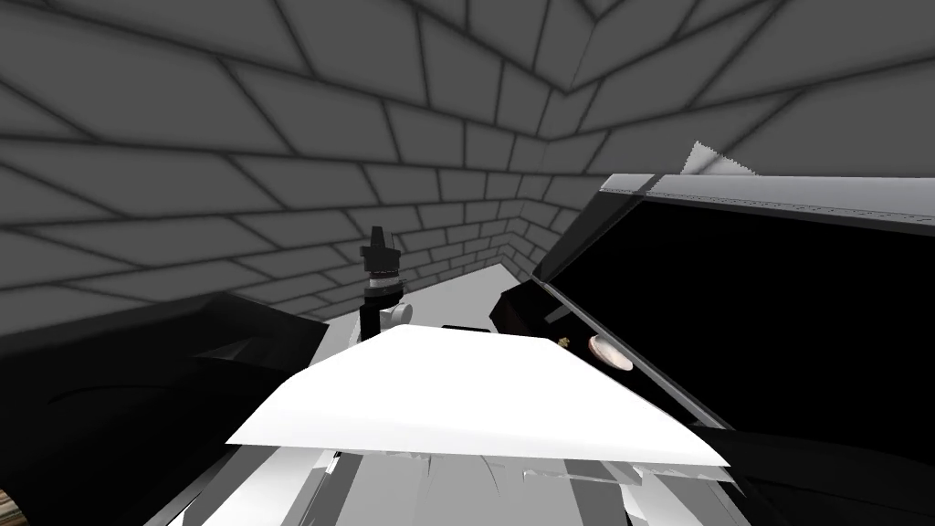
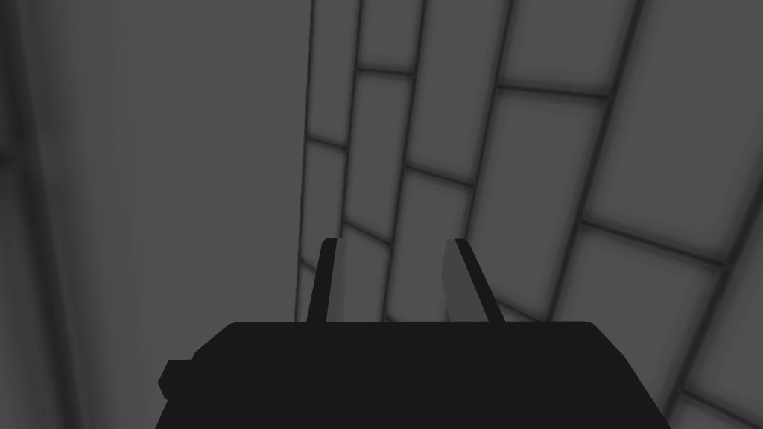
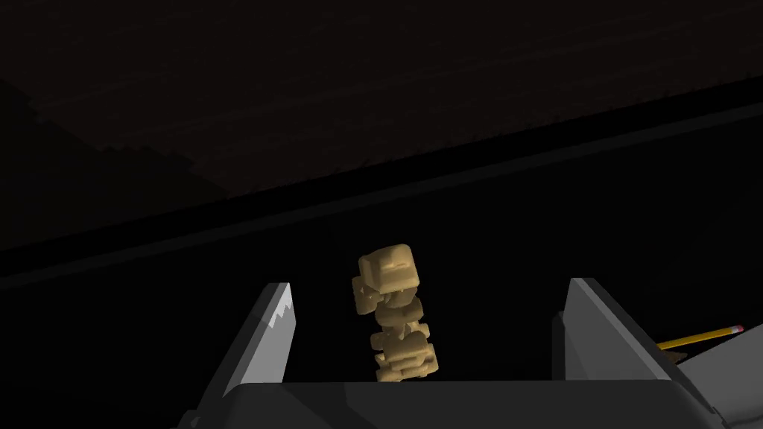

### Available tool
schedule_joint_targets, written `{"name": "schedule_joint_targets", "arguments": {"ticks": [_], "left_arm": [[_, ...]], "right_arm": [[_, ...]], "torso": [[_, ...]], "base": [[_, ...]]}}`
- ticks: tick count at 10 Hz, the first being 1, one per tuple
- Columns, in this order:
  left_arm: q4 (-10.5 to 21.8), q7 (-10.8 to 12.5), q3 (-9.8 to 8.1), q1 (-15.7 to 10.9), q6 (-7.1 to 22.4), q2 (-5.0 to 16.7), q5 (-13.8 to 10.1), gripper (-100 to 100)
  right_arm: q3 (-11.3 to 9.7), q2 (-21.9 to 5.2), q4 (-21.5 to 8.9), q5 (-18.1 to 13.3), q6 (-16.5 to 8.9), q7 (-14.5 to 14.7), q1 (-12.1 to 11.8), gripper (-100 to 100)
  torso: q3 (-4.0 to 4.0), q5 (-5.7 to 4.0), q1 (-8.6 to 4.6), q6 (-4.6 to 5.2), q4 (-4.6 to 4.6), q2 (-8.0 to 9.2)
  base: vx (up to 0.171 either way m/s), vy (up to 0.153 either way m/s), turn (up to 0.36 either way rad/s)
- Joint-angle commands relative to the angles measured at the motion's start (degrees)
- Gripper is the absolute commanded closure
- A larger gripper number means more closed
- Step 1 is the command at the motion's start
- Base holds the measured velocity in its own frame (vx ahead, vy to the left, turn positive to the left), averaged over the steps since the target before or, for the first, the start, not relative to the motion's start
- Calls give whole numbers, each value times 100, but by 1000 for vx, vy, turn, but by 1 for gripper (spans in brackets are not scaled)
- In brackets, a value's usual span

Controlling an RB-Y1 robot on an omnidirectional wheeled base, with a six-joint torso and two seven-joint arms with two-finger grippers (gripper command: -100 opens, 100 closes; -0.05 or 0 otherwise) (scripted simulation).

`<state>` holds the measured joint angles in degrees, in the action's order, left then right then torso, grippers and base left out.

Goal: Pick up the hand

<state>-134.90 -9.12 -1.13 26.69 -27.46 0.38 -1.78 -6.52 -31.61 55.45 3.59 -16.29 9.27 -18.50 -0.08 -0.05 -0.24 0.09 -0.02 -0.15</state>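
Tan blocky jointed hand (image 3: 393,316) is seen between the widely parted fingers of the right gripper (image 3: 430,284), touched by neither; the left gripper (image 2: 393,240) is held narrowly open

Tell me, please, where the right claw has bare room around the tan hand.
Bare dark surface lies between the tan hand and each finger of the open right claw, and beyond the hand. It is crowded past one finger, where a pencil lies.
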Motion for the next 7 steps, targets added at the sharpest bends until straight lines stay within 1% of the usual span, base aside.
{"name": "schedule_joint_targets", "arguments": {"ticks": [1,2,3,5,7], "left_arm": [[0,0,0,0,0,0,0,0],[0,0,0,1,0,0,0,0],[0,0,0,0,0,0,0,0],[0,0,0,0,0,0,0,0],[0,0,0,1,0,0,0,0]], "right_arm": [[-27,-59,-176,68,-62,65,72,-100],[-3,-82,-322,75,-153,139,95,-100],[-3,-82,-322,75,-153,139,95,-100],[36,-128,-567,87,-309,263,136,-100],[63,-173,-748,94,-423,351,168,-100]], "torso": [[0,0,0,0,0,0],[1,1,5,4,0,3],[3,3,9,1,1,5],[3,3,12,1,1,6],[2,2,7,4,1,5]], "base": [[14,-24,91],[7,-13,148],[5,-13,85],[10,-14,200],[11,-24,139]]}}
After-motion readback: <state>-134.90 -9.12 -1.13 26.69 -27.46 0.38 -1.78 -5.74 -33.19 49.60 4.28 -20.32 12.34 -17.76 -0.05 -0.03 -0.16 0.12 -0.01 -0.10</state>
